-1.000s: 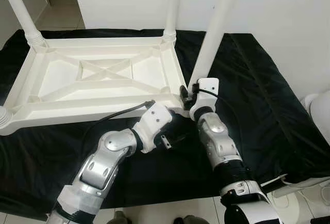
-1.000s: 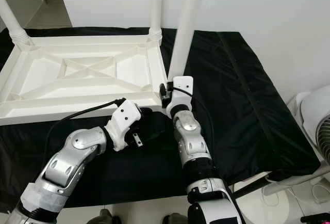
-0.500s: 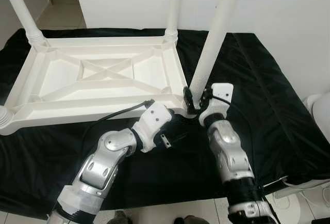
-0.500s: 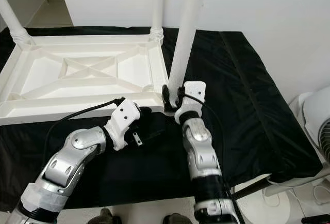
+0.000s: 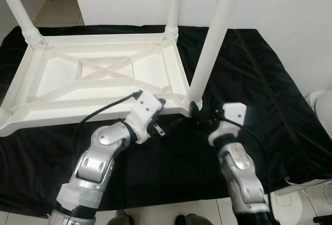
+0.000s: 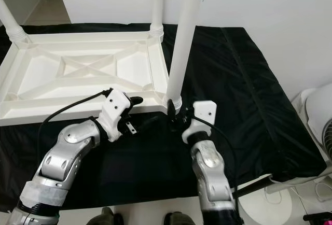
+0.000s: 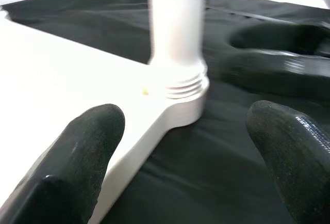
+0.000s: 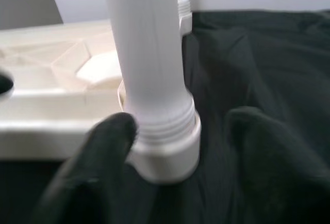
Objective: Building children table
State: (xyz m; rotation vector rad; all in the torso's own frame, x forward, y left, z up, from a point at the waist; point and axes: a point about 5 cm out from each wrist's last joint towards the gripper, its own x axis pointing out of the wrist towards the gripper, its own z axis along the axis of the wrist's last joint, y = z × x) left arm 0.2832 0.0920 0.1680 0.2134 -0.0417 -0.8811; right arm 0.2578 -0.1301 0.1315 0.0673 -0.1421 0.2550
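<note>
Now, table: white children table (image 5: 104, 74) upside down on black cloth (image 5: 259, 80)
Near-corner leg (image 5: 212, 38): upright in its socket
Right end effector (image 8: 175, 152): fingers wide, just off leg base
Left end effector (image 7: 180, 152): fingers wide, beside same corner

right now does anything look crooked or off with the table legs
Nothing stands out. The near-corner leg stands upright in its socket on the upturned table, and both open grippers, left and right, sit just off it.
</note>
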